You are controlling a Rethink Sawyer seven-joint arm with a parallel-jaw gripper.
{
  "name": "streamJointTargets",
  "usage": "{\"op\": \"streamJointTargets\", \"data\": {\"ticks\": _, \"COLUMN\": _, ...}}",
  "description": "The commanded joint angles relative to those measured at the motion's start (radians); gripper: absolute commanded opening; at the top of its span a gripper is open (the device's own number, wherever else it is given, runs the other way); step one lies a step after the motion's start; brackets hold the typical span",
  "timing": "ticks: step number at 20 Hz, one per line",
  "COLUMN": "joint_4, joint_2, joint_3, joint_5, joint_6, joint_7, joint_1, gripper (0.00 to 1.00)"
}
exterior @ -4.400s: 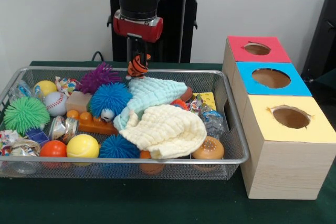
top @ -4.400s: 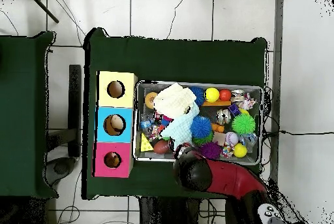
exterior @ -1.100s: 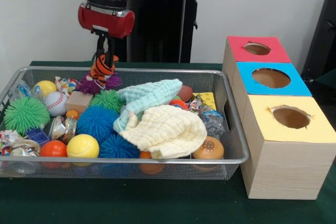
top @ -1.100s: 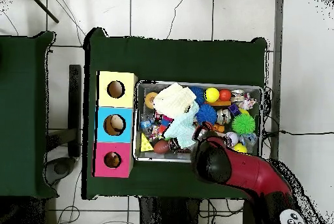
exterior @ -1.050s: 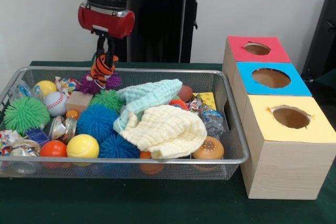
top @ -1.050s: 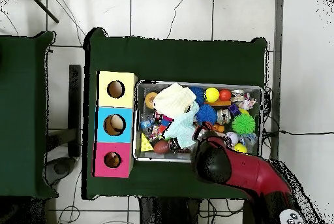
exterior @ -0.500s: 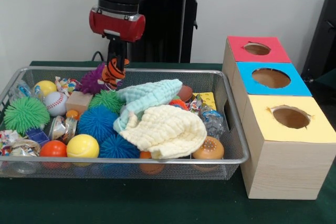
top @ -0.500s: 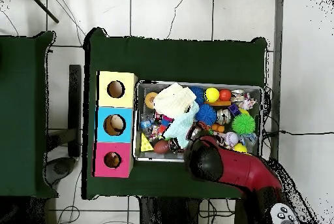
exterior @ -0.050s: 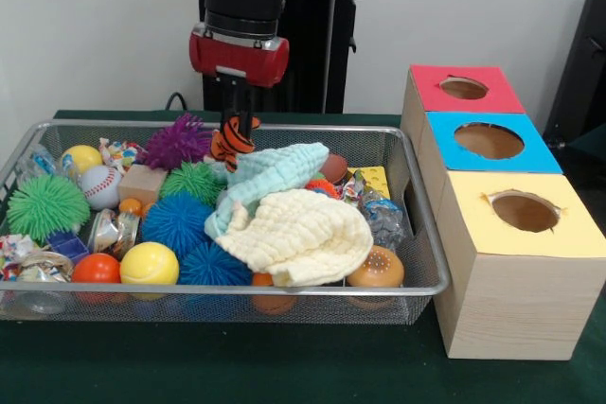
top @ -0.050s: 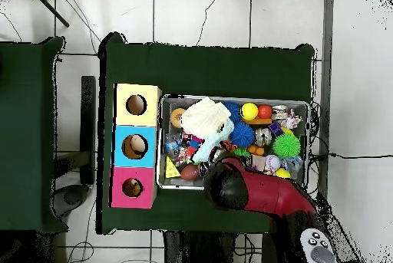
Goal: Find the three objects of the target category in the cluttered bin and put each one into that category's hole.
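My gripper (exterior @ -0.050s: 237, 135) hangs over the back of the wire bin (exterior @ -0.050s: 417, 234), shut on a small orange, black and white striped toy (exterior @ -0.050s: 231, 142). The toy dangles just above the pale blue cloth (exterior @ -0.050s: 275, 169). In the overhead view the red arm (top @ -0.050s: 257, 191) covers the gripper and the bin's near edge (top @ -0.050s: 173, 185). To the right of the bin in the front view stand three wooden boxes with holes: red (exterior @ -0.050s: 464, 88), blue (exterior @ -0.050s: 490, 140) and yellow (exterior @ -0.050s: 525, 211).
The bin holds a cream cloth (exterior @ -0.050s: 303, 234), spiky balls in blue (exterior @ -0.050s: 177, 221), green (exterior @ -0.050s: 45, 205) and purple (exterior @ -0.050s: 175, 142), a baseball (exterior @ -0.050s: 100, 186), yellow balls (exterior @ -0.050s: 149, 262), an orange ball (exterior @ -0.050s: 96, 269) and a toy burger (exterior @ -0.050s: 375, 269).
The gripper has carried the striped toy to the right along the back of the bin, from above the purple spiky ball to the edge of the pale blue cloth.
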Motion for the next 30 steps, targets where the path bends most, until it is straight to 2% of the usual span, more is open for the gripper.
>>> {"op": "streamJointTargets", "data": {"ticks": 1, "joint_4": -0.08, "joint_2": 0.044, "joint_3": 0.027, "joint_5": 0.035, "joint_6": -0.076, "joint_7": 0.15, "joint_1": 0.027, "gripper": 0.0}}
{"op": "streamJointTargets", "data": {"ticks": 7, "joint_4": -0.084, "joint_2": 0.052, "joint_3": 0.025, "joint_5": 0.054, "joint_6": -0.104, "joint_7": 0.161, "joint_1": 0.042, "gripper": 0.0}}
{"op": "streamJointTargets", "data": {"ticks": 22, "joint_4": -0.093, "joint_2": 0.062, "joint_3": 0.003, "joint_5": 0.068, "joint_6": -0.091, "joint_7": 0.157, "joint_1": 0.061, "gripper": 0.0}}
{"op": "streamJointTargets", "data": {"ticks": 23, "joint_4": -0.092, "joint_2": 0.063, "joint_3": 0.002, "joint_5": 0.068, "joint_6": -0.094, "joint_7": 0.158, "joint_1": 0.063, "gripper": 1.0}}
{"op": "streamJointTargets", "data": {"ticks": 30, "joint_4": -0.092, "joint_2": 0.071, "joint_3": -0.02, "joint_5": 0.08, "joint_6": -0.12, "joint_7": 0.172, "joint_1": 0.083, "gripper": 1.0}}
